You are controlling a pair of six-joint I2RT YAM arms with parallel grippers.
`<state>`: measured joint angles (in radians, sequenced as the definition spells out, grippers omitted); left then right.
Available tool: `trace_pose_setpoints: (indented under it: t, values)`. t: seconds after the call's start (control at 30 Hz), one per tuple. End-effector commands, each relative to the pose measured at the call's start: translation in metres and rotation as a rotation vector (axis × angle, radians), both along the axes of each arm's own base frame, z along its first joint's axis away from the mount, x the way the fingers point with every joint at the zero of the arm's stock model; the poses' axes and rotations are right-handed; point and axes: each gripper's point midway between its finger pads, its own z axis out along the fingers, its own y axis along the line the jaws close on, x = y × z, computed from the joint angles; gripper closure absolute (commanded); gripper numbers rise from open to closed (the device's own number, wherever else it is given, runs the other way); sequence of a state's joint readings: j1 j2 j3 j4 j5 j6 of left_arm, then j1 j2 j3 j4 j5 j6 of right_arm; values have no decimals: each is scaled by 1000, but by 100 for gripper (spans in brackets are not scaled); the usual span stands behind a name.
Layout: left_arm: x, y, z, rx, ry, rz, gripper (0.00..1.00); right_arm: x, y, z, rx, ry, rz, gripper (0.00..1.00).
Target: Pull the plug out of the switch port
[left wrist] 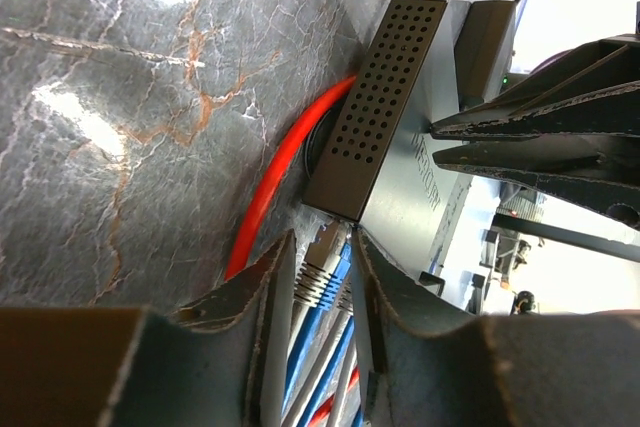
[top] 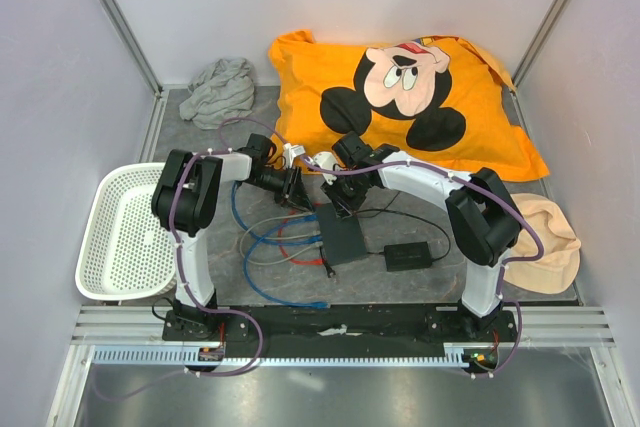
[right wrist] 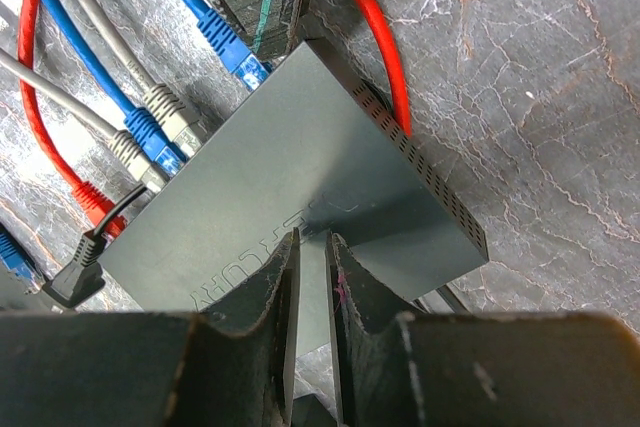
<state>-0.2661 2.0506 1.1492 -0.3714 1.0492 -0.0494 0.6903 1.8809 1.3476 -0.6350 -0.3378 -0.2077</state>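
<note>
The switch [top: 341, 234] is a flat black box in the middle of the table; it also shows in the left wrist view [left wrist: 385, 112] and the right wrist view [right wrist: 300, 177]. Several blue and grey plugs [right wrist: 160, 122] and a red one sit in its ports. My left gripper [left wrist: 322, 239] is partly open around the plugs at the switch's end corner, a grey boot [left wrist: 310, 277] and a blue boot [left wrist: 341, 282] between its fingers. My right gripper [right wrist: 312, 237] is slightly open, its tips resting on the switch's top face.
A black power brick [top: 408, 255] lies right of the switch. Blue, grey and red cables [top: 270, 242] loop to its left. A white basket [top: 120, 237] stands at the left, an orange pillow [top: 400, 97] and grey cloth [top: 218, 92] behind, a beige hat [top: 545, 242] at the right.
</note>
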Motion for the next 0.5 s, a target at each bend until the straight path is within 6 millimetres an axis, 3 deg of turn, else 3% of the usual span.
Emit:
trace_pose_setpoints:
  t: [0.0, 0.47]
  values:
    - [4, -6, 9, -36, -5, -18, 66, 7, -2, -15, -42, -11, -11, 76]
    - [-1, -9, 6, -34, 19, -47, 67, 10, 0, -15, -49, -20, -14, 77]
